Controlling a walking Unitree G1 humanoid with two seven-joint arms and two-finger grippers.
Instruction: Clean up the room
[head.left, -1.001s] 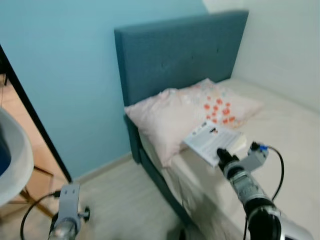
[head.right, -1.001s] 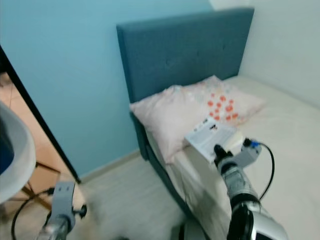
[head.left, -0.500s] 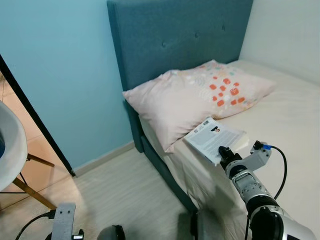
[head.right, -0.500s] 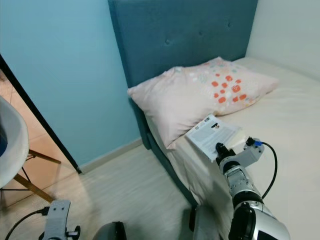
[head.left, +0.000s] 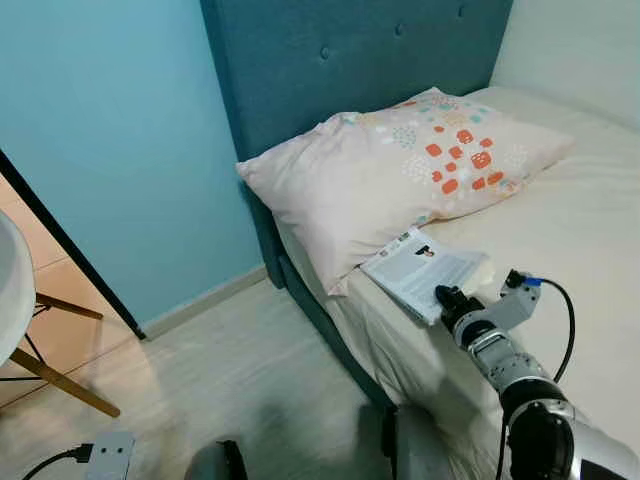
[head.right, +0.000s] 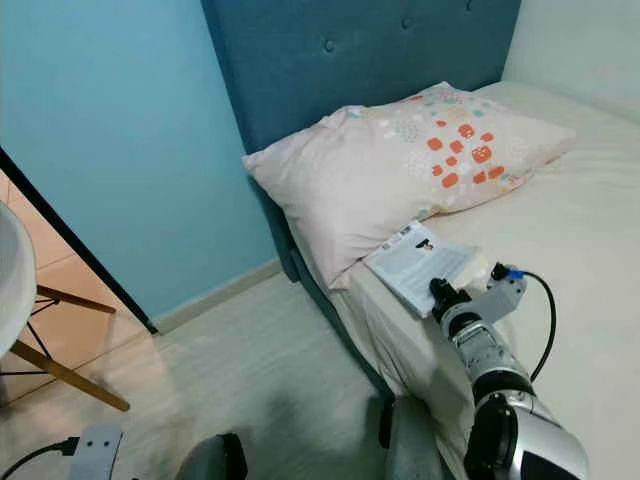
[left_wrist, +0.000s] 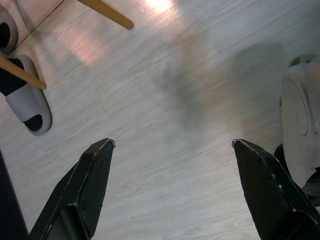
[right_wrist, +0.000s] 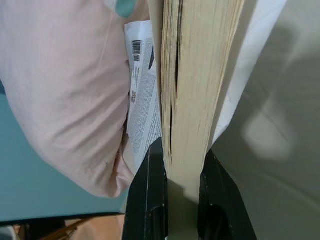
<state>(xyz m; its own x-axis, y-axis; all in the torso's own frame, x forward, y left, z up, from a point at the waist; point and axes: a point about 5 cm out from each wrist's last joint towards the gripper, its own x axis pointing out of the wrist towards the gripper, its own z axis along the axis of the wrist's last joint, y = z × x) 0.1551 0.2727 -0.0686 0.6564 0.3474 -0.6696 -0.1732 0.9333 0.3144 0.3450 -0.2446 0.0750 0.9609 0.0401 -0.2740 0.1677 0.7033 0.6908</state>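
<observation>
The right gripper (right_wrist: 175, 172) has its two black jaws pressed on the yellowed page edge of a thick book (right_wrist: 192, 75) in the middle of the frame. A pink pillow (right_wrist: 65, 85) fills the left side, touching the book's printed white cover.

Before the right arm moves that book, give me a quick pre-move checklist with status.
1. Right tool shut on the book: ok, fingers clamp its page edge.
2. Grip depth: cannot tell, only the lower edge sits between the fingers.
3. Book free of the pillow: not ok, its cover lies against the pillow's edge.
4. Book supported by the bed: not ok, the right tool holds it above the bed.
5. Left tool idle: ok, open above the floor.
</observation>
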